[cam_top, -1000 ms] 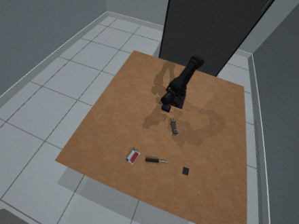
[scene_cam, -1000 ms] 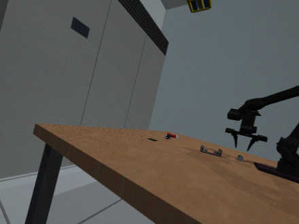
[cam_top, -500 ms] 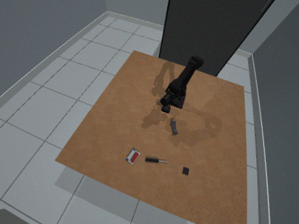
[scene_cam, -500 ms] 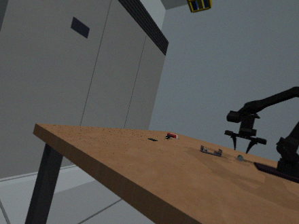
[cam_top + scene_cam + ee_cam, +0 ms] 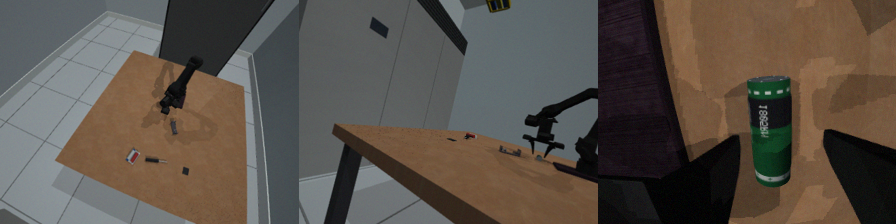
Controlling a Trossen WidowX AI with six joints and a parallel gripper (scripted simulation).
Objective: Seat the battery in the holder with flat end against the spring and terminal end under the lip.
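Note:
The green and black battery [image 5: 539,158] [image 5: 770,150] lies on its side on the table. In the wrist view its grey flat end points up the image and its white-banded end points down; in the top view the arm hides it. My gripper [image 5: 539,155] [image 5: 782,139] is open above the battery, one finger on each side, with a gap on both sides and nothing held. The fingers run across the battery's length. The small grey holder [image 5: 174,127] [image 5: 508,153] stands on the table a short way from the gripper, with no battery in it.
A dark purple base plate [image 5: 571,170] [image 5: 628,75] lies close beside the battery. Farther off are a black-handled tool [image 5: 151,159], a white tray with a red piece [image 5: 134,156] and a small dark square [image 5: 185,170] [image 5: 451,139].

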